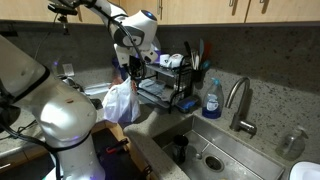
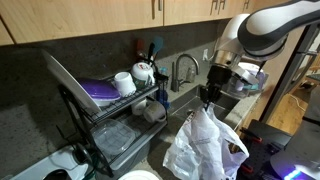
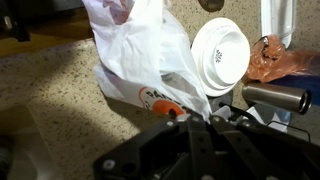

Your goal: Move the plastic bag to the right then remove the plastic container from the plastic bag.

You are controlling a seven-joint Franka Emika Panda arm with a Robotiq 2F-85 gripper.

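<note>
A white plastic bag with an orange print (image 1: 122, 103) hangs from my gripper (image 1: 130, 72) above the counter. It also shows in an exterior view (image 2: 205, 148) below the gripper (image 2: 207, 97), and in the wrist view (image 3: 140, 60), where its top is pinched between the black fingers (image 3: 200, 118). The gripper is shut on the bag's top. The plastic container is hidden inside the bag.
A dish rack (image 1: 165, 85) with dishes stands beside the sink (image 1: 215, 150); it also shows in an exterior view (image 2: 120, 110). A blue soap bottle (image 1: 212, 98) and faucet (image 1: 238, 100) sit behind the sink. A white bowl (image 3: 220, 55) and an orange bag (image 3: 280, 60) lie on the counter.
</note>
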